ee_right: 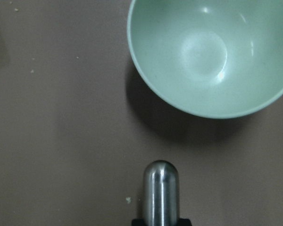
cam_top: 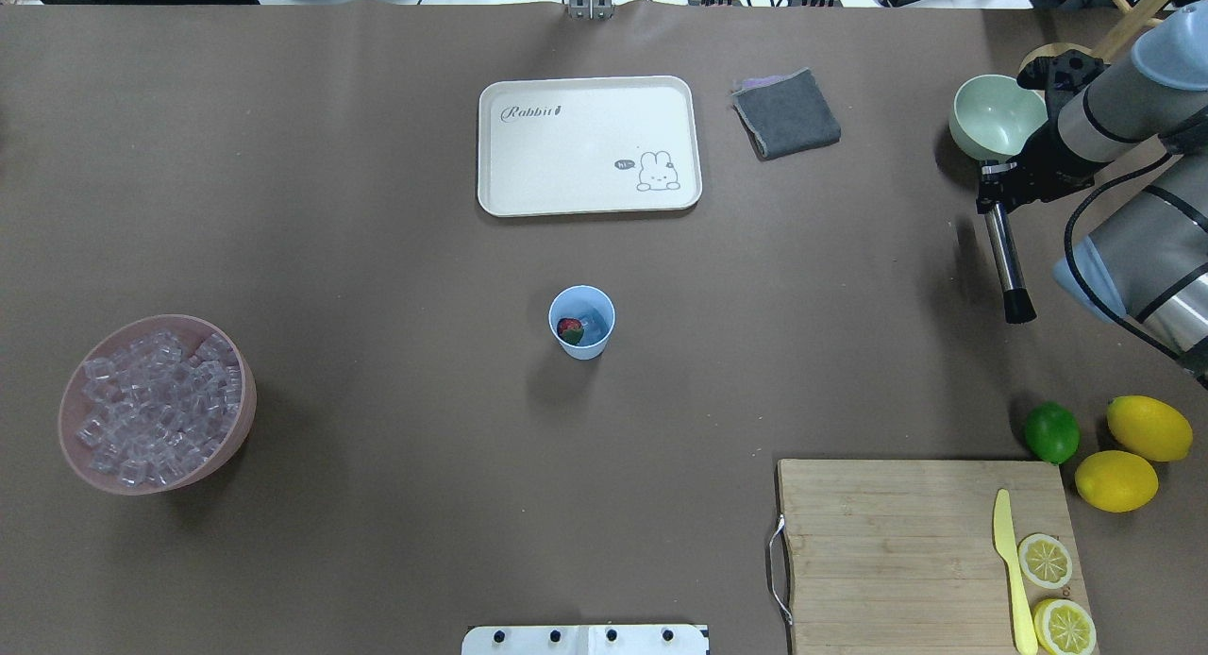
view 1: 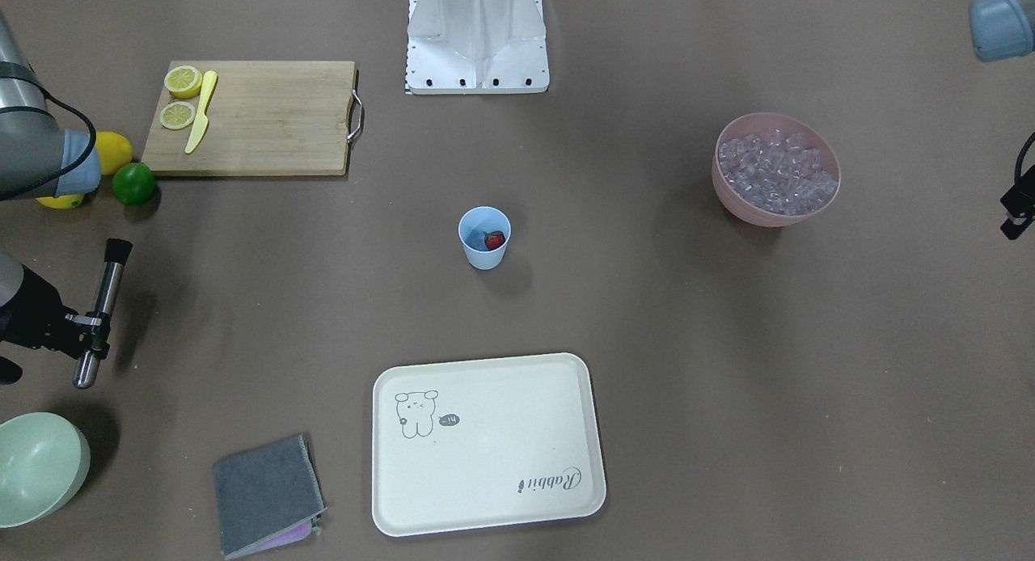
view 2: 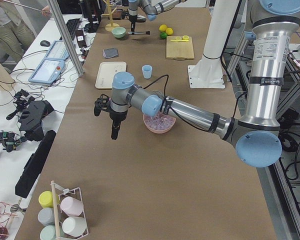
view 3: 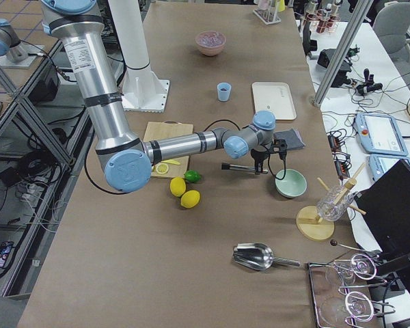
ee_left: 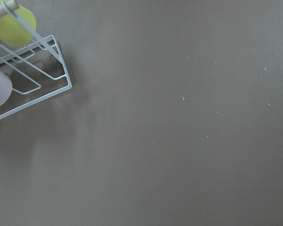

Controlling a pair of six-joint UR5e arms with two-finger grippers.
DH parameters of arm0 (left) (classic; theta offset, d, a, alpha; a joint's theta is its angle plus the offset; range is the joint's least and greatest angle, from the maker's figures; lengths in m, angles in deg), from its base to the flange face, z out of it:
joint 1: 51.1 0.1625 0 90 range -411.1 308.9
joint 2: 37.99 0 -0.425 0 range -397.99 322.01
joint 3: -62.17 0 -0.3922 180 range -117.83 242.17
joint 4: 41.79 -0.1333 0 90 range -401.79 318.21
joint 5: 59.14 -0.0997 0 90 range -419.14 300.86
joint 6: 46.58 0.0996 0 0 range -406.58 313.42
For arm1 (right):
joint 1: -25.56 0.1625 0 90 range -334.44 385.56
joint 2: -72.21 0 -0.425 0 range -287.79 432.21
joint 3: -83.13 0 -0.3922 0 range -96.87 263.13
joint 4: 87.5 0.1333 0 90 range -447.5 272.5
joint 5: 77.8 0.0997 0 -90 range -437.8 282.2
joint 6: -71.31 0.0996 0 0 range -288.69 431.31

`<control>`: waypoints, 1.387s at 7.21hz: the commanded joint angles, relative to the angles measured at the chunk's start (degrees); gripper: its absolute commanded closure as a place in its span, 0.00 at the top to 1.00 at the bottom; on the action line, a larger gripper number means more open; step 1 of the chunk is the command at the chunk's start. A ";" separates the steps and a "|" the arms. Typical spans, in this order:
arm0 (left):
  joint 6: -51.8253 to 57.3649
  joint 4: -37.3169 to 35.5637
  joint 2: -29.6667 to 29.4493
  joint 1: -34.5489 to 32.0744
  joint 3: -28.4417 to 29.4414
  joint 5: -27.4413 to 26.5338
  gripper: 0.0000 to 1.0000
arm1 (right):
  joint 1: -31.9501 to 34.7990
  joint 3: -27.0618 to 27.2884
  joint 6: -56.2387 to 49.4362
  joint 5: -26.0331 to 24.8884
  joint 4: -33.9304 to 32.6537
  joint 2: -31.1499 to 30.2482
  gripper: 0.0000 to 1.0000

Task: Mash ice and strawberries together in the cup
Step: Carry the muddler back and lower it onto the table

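Overhead exterior: the cup (cam_top: 581, 342) stood upright mid-table, well apart from everything else. 1 strawberry (cam_top: 569, 329) lay inside it, against the wall on the robot's left side. Something pale sat next to it in the cup, too small to tell if it was ice. The ice (cam_top: 156, 405) was heaped in the pink bowl (cam_top: 241, 419) far out on the robot's left, well apart from the cup.

The right gripper (cam_top: 993, 200) was clamped on a metal muddler (cam_top: 1008, 259) near its plain end. The rod lay roughly level above the table, black end pointing back toward the robot. It hung just beside the pale green bowl (cam_top: 991, 117) without touching it. The right wrist view showed the rounded steel tip and the bowl rim with a gap between.

The left gripper (view 2: 114, 134) pointed down over bare table past the pink bowl, toward the end with the cup rack (ee_left: 33, 80). Its fingers were wide open.

On the far side sat a cream tray (cam_top: 566, 164) with a grey cloth (cam_top: 786, 113) near it. At the robot's near right, a cutting board (cam_top: 897, 542) carried a yellow knife (cam_top: 1010, 570) and 2 lemon halves (cam_top: 1045, 561). 1 lime (cam_top: 1051, 432) and 2 whole lemons (cam_top: 1149, 428) lay just off the board's far corner.
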 commanded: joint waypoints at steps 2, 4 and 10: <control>0.06 0.03 -0.14 0.74 0.02 0.00 0.98 | -2.62 0.25 0.13 -2.51 0.26 -2.34 0.00; -0.02 0.03 -0.14 0.74 0.01 0.00 0.98 | -3.77 0.42 0.22 -2.00 0.08 -2.00 0.11; 0.15 -0.23 0.11 0.48 0.19 0.44 0.98 | 2.61 14.86 -8.75 0.80 -16.69 -3.49 1.00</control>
